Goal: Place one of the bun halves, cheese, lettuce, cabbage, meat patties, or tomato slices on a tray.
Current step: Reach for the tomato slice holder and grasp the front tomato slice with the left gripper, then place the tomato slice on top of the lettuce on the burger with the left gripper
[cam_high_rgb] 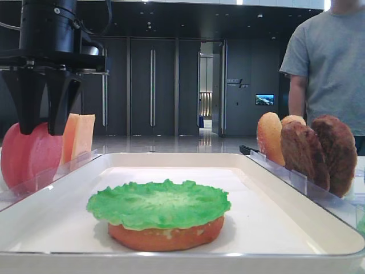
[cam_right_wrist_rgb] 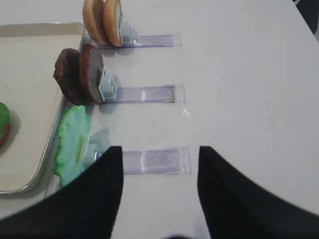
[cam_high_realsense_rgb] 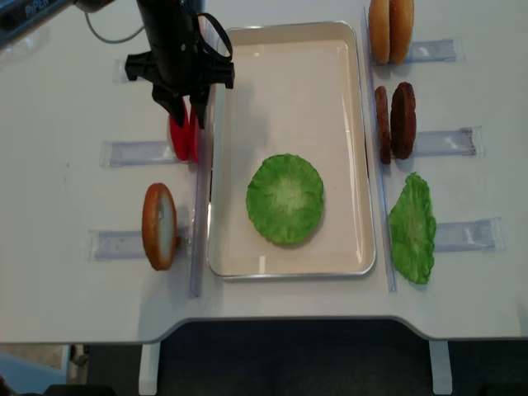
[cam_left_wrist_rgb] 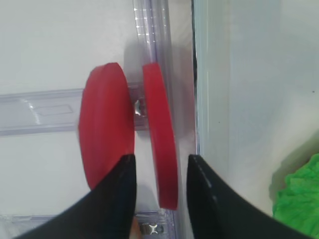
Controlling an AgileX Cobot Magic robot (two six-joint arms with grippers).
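Two red tomato slices stand on edge in a clear rack left of the white tray (cam_high_realsense_rgb: 289, 82). My left gripper (cam_left_wrist_rgb: 159, 162) is open and straddles the slice nearer the tray (cam_left_wrist_rgb: 159, 124), with a small gap on each side. Its left finger sits between that slice and the other tomato slice (cam_left_wrist_rgb: 107, 129). From above, the left gripper (cam_high_realsense_rgb: 188, 115) hangs over the slices (cam_high_realsense_rgb: 179, 140). On the tray lies a green lettuce leaf (cam_high_rgb: 159, 202) on a bun half (cam_high_rgb: 165, 237). My right gripper (cam_right_wrist_rgb: 159, 154) is open above bare table with nothing in it.
Right of the tray, racks hold two bun halves (cam_high_realsense_rgb: 390, 29), two meat patties (cam_high_realsense_rgb: 396, 120) and a lettuce leaf (cam_high_realsense_rgb: 412, 227). A bun half (cam_high_realsense_rgb: 159, 225) stands in the near left rack. Cheese slices (cam_high_rgb: 80, 134) stand behind the tomatoes. A person (cam_high_rgb: 331, 63) stands at the back right.
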